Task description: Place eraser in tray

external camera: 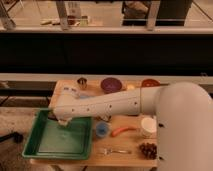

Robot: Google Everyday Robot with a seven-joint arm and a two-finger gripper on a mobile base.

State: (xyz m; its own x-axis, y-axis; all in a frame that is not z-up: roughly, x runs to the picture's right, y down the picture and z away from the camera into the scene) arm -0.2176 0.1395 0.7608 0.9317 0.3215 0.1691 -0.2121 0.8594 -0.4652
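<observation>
Seemingly the hand [63, 121] hung over the tray's [45, 151] back edge, its grip state and the eraser hidden from view. On the bench [127, 150], a release too near that rim could drop the eraser outside.

Can't make out the tool [63, 120] at the arm's end over the tray [45, 150]. No sign of the eraser, maybe hidden underneath. Counter [127, 150] partly covered by the arm, near right corner behind the robot's body.

Wooden table [131, 150] with tray [35, 149], fork [114, 151], carrot [123, 131]; pincer [63, 121] over tray.
</observation>
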